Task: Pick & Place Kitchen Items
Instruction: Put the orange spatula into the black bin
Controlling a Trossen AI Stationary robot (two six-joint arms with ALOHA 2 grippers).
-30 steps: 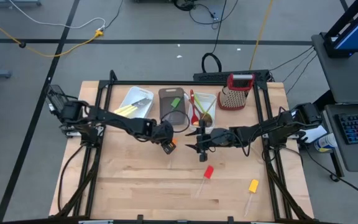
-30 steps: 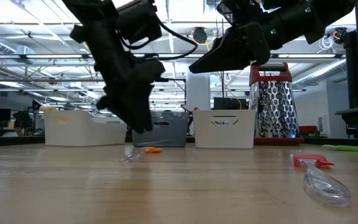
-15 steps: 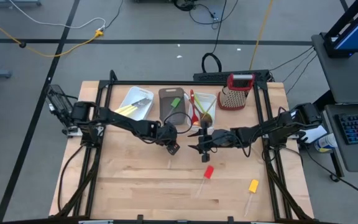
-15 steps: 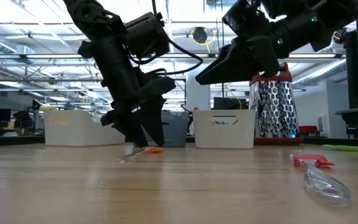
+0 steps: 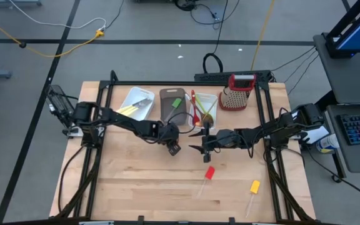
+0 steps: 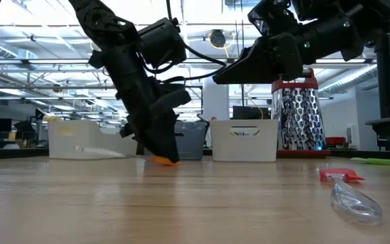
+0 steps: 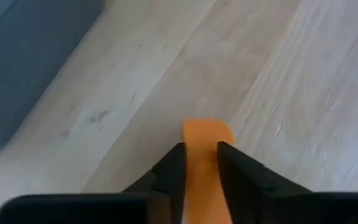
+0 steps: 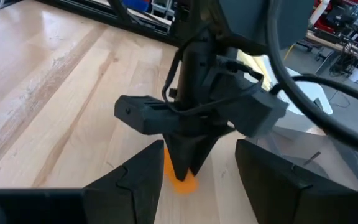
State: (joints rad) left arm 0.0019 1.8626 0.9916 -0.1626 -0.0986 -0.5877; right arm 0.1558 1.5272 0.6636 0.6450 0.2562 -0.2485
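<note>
The left gripper (image 5: 174, 149) is seen low at the middle of the desk (image 5: 136, 187), just in front of the grey tub (image 5: 173, 104). Its fingers (image 7: 169, 173) are drawn in narrow on either side of the orange-headed spatula (image 7: 205, 168), and the orange head is seen between them in the left wrist view. From the low view the orange tip (image 6: 164, 160) is seen right at the desk surface under the gripper's point; whether it is lifted clear cannot be told.

The right gripper (image 5: 205, 147) is held above the desk just beside the left one, its fingers spread wide with nothing between them. In the right wrist view the left gripper (image 8: 188, 163) is framed between those two fingers (image 8: 143, 180), with the orange head showing beneath it.

Nearer the front edge, the red-headed spatula (image 5: 209, 173) is seen lying flat on the wood, its clear handle angled toward the front. The yellow-headed spatula (image 5: 254, 187) lies well apart from it, toward the right front corner.

Along the back, three tubs are lined up. Yellow utensils (image 5: 127, 110) are seen in the white tub (image 5: 136, 95) on the left. A green item (image 5: 176, 102) lies in the grey tub. A red utensil is seen in the white tub (image 5: 211, 100) beside the box grater (image 5: 238, 92).
</note>
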